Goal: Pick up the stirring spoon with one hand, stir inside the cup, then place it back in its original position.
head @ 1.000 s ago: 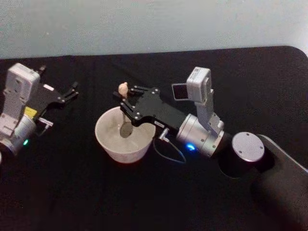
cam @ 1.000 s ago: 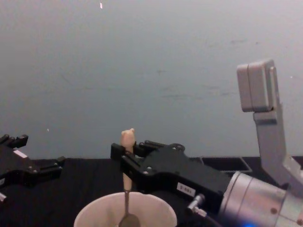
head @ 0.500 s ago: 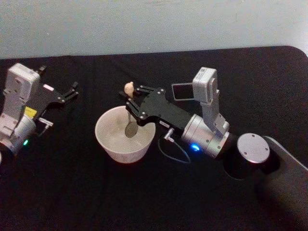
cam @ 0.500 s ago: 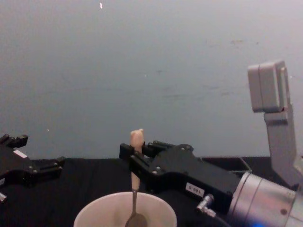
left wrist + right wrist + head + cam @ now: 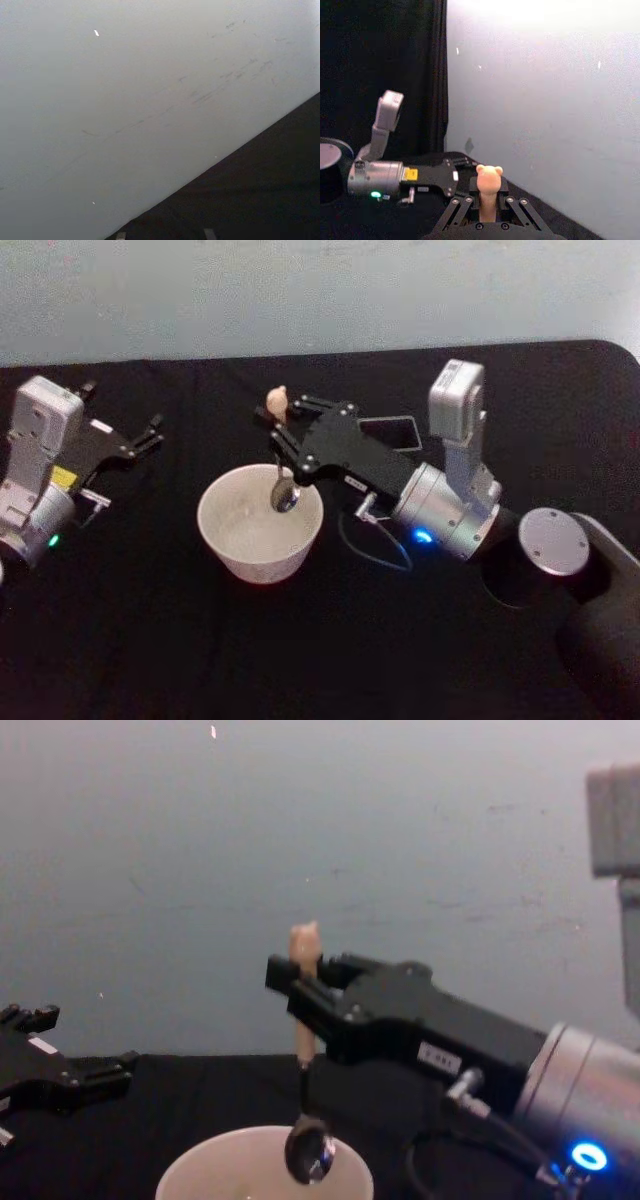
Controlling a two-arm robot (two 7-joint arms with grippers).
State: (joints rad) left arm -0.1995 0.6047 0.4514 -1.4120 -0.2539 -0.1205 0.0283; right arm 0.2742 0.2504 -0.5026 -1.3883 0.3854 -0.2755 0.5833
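Note:
The stirring spoon (image 5: 280, 445) has a cream bear-head handle (image 5: 304, 942) and a small metal bowl (image 5: 309, 1157). My right gripper (image 5: 281, 430) is shut on the spoon's handle, holding it upright; the right wrist view shows the bear head (image 5: 489, 179) between the fingers. The spoon's bowl hangs at rim height over the right side of the cream-white cup (image 5: 247, 540), which the chest view shows at its lower edge (image 5: 215, 1175). The dark square holder box (image 5: 393, 433) lies behind the right gripper, partly hidden by it. My left gripper (image 5: 153, 432) rests at the far left, away from the cup.
Black cloth covers the table (image 5: 300, 640), with a pale wall behind. The right arm's wrist and base (image 5: 545, 545) occupy the right side. The left arm (image 5: 385, 175) shows in the right wrist view.
The right gripper has lifted the spoon and moved it right and back, from inside the cup to rim height at the cup's right side. The holder box has come more into view. The left arm has not moved.

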